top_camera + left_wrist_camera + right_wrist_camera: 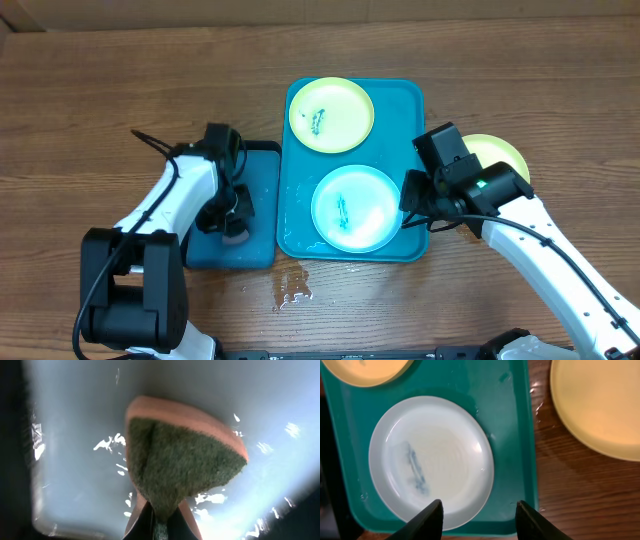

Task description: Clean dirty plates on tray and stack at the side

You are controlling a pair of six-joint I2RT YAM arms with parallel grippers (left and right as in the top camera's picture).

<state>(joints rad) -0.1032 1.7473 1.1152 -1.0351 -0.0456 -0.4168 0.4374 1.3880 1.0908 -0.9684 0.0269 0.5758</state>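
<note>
We find the light blue plate (355, 208) right of our left pincer (235, 218), clamped on a sponge (185, 455); our right pincer (477, 520) gapes empty by its right edge.

Below the right gripper (479, 507), whose fingers are black, the blue plate (432, 460) is pale blue with a whitish centre and a dark blue streak. Beyond it, the far plate (331, 115) is yellow-green with a small dark smudge. The tray (512, 420) under both is turquoise. To that gripper's right, the third plate (600, 405) is plain pale yellow and the table (560, 490) is brown wood grain. In the left gripper (160, 527), the sponge (185, 465) is salmon orange with a dark green face. The small tray (260, 200) under it is darker teal.
</note>
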